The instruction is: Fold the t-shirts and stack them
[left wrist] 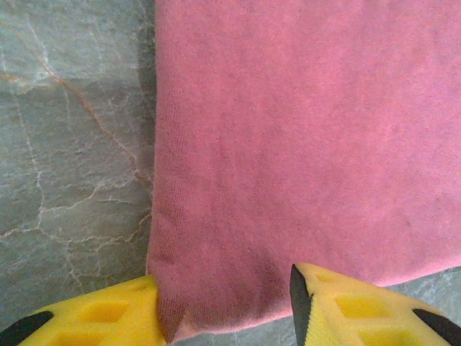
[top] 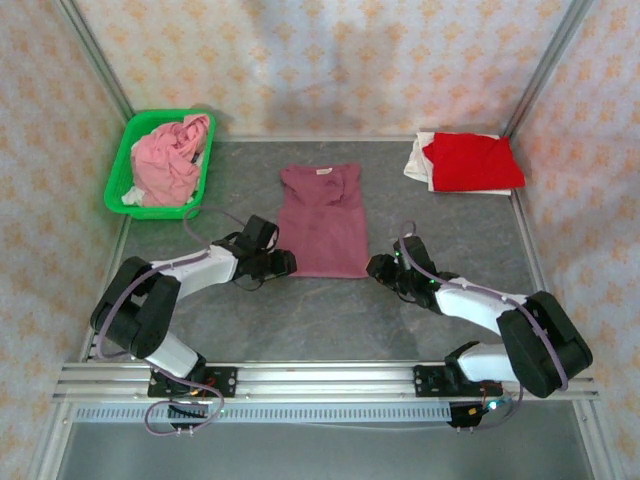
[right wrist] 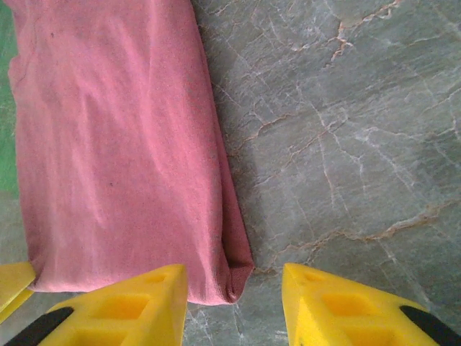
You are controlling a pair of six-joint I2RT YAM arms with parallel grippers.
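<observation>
So far, the red t-shirt (top: 470, 160) lay stacked on the white t-shirt (top: 416, 162) at one o'clock, the pink t-shirt (top: 168, 160) waited in the basket (top: 119, 172) at ten, and my left gripper (left wrist: 225, 306) and right gripper (right wrist: 234, 292), jaws apart, straddled the near corners of the central, half-folded maroon t-shirt (top: 323, 225).

I stand in a lab test cell: I am bolted on a metal rail (top: 320, 383), thin metal posts (top: 94, 58) hold patterned walls (top: 330, 60) on three sides, and the table (top: 320, 315) is grey, stone-look.
</observation>
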